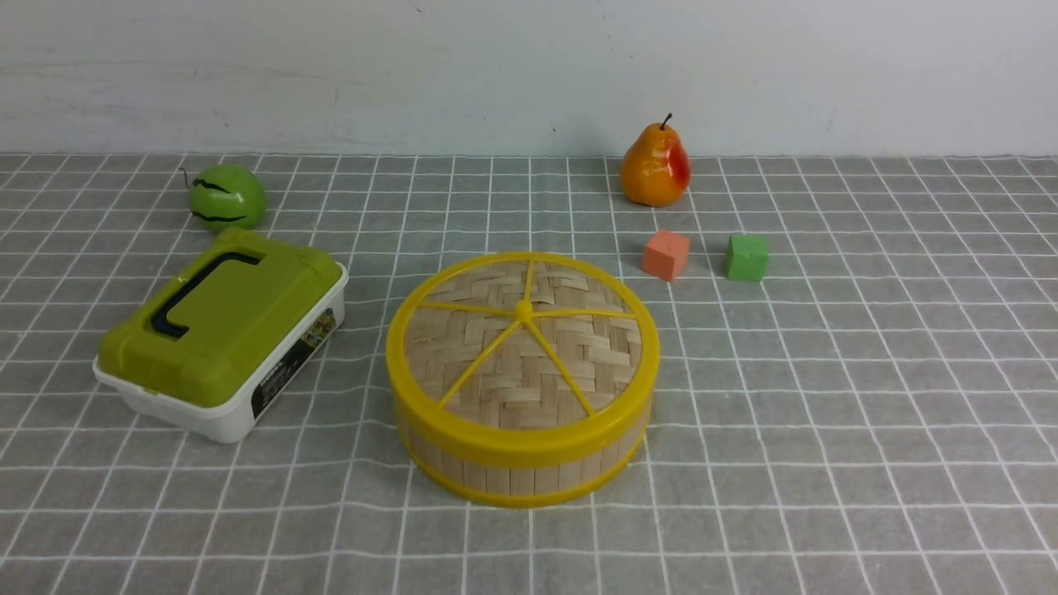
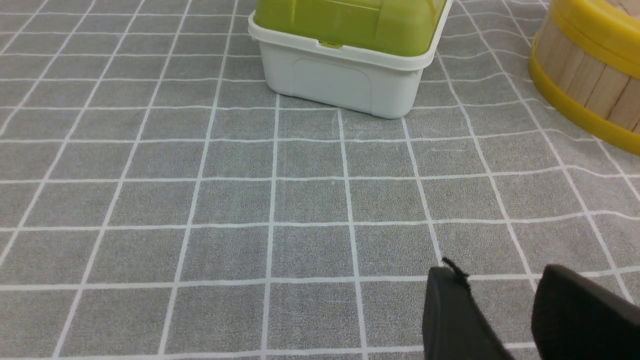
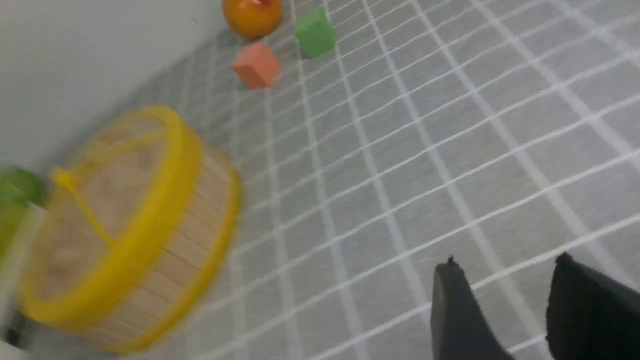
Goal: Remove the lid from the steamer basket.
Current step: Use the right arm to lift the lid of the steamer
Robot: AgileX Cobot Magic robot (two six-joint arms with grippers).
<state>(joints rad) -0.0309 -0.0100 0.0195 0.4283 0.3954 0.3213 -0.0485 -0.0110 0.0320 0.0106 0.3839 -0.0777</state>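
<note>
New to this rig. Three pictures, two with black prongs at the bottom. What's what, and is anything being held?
It is a two-armed robot. The wide picture comes from a camera between its arms, looking forward; neither arm shows there. The other two come from cameras on each wrist, and the black prongs are gripper fingers: the left gripper, the right gripper. Both stand open with bare cloth between the fingers, so nothing is held.

On the checked tablecloth: the steamer basket with the lid still on it, a white box with a green top, a small green watermelon, a pear, an orange cube and a green cube. The right wrist picture is blurred.
</note>
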